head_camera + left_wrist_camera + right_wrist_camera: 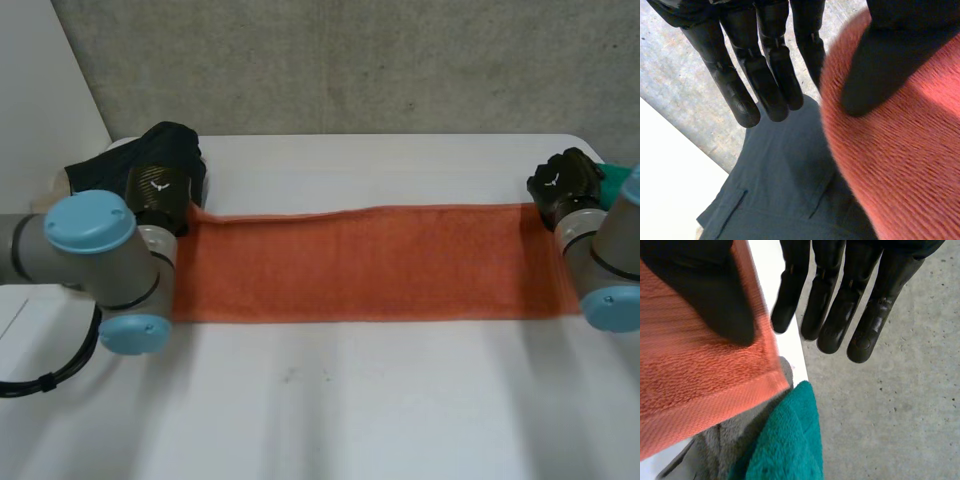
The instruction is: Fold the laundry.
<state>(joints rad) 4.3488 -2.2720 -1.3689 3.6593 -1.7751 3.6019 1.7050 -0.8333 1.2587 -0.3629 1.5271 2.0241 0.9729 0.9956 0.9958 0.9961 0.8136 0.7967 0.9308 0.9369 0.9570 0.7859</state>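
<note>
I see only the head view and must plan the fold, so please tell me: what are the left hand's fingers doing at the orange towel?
Observer: The left hand has straight fingers past the edge of the orange towel; its thumb lies on the towel.
Operator: And the right hand?
Observer: The right hand is alike: thumb on the towel near its corner, straight fingers out beyond the edge of the towel.
Operator: What is beside that corner?
Observer: A grey cloth, and a teal cloth on it.

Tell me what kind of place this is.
Likely a robotics lab or test bay, not a home: a bare concrete wall behind a plain white table, robot arms at its sides, and an orange towel spread flat for folding.
</note>
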